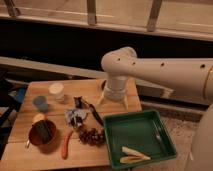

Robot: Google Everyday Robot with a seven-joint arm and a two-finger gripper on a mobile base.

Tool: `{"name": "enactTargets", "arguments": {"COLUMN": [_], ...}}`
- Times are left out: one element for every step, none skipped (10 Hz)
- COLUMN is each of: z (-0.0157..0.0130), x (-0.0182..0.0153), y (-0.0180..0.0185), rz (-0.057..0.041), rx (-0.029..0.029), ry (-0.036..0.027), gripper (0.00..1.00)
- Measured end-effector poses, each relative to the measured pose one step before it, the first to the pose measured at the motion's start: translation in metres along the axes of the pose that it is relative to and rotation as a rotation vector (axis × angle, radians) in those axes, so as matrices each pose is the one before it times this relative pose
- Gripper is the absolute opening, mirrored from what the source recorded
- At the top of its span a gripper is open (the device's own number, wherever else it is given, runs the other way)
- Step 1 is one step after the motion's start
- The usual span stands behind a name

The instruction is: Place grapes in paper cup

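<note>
The grapes (92, 136) lie on the wooden table (87, 89) near its front edge, just left of the green tray (131, 116). The paper cup (56, 91) stands upright at the back left, well apart from them. The gripper (113, 101) hangs over the table's back right, its jaws spread and holding nothing. Bare wood shows at the front-left corner, and a dark wall runs behind the table.

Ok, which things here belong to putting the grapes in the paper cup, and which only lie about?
Belong to the job:
- grapes, near the front
- paper cup, back left
- end effector, open, over the back right of the table

Only lying about:
- blue cup
- red chili pepper
- brown bowl
- green tray
</note>
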State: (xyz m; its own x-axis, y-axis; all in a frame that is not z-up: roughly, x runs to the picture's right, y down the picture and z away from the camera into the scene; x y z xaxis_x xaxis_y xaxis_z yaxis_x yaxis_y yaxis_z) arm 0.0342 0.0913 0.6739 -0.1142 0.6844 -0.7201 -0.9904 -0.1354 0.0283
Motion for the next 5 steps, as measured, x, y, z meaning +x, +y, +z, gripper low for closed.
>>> {"name": "enactTargets", "arguments": {"z": [0.00183,-0.00033,-0.00012,0.00029,0.00002], "x": [0.00363,0.00009,-0.00035,0.00023,0.00039], "y": [0.00788,-0.00182,-0.00245,0.00177,0.00190], "rz": [-0.02897,0.00126,0.00493,-0.00374,-0.00570], "rx": [0.00039,0.00252,0.00012,-0.00006,-0.00433], "ry": [0.00975,0.00087,-0.00043,0.00045,-0.00230], "gripper": [0.80,0.80,0.80,0.80,0.80]}}
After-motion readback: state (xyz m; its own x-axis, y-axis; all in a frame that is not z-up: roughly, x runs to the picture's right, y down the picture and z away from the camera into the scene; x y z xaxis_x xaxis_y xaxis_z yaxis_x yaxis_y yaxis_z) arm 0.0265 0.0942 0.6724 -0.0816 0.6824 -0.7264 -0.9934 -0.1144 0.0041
